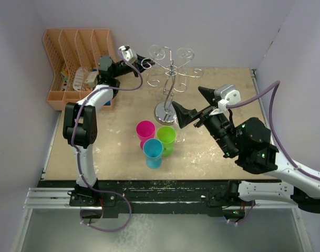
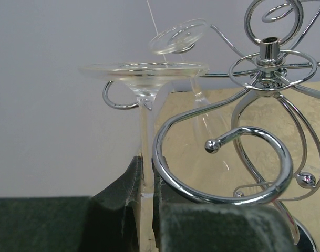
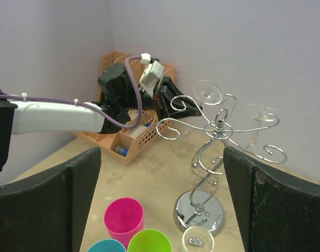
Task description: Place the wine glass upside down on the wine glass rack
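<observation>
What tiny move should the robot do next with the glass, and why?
Probably ease the left gripper toward the wine glass rack so the stem slips into a curled arm. It pinches the wine glass upside down by its stem, foot on top near arm height, apparently not yet resting on wire.

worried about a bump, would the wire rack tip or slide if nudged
The wine glass rack looks top-heavy, with a thin post and a glass hung high, so it probably wobbles. Its round base is shiny, so it may slide rather than grip.
</observation>
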`<state>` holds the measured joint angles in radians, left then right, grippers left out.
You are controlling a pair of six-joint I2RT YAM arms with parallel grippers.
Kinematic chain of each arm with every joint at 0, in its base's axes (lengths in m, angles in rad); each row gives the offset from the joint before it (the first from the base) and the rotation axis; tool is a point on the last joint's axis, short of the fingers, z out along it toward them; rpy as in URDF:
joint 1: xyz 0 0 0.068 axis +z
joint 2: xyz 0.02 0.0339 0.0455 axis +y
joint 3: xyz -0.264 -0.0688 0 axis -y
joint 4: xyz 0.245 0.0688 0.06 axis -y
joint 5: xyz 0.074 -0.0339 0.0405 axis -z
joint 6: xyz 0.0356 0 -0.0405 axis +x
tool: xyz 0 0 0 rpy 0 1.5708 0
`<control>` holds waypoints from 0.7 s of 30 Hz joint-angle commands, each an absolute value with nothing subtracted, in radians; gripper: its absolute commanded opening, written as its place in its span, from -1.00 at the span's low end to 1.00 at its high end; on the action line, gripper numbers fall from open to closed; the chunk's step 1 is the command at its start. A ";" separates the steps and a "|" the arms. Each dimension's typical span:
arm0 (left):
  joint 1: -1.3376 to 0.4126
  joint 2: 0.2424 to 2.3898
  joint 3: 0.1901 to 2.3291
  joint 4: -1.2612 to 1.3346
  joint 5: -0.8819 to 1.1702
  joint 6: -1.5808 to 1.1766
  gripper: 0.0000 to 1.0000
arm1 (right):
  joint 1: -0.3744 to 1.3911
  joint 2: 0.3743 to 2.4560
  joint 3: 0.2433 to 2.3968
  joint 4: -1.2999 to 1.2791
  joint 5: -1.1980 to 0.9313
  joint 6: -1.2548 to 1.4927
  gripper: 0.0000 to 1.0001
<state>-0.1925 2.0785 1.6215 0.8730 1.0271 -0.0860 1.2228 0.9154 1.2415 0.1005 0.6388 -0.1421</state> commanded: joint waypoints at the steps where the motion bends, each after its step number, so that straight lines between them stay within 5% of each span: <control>1: -0.219 2.088 1.695 0.913 1.051 -0.075 -1.00 | 1.216 0.894 1.263 0.142 0.659 -0.148 1.00; 21: -0.203 2.172 1.742 1.079 1.064 -0.207 -1.00 | 1.153 0.999 1.268 0.112 0.638 -0.100 1.00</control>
<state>-0.2092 2.1620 1.6814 0.9672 1.0447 -0.1642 1.1889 0.9947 1.2415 0.0940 0.6212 -0.1326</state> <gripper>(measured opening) 0.083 0.998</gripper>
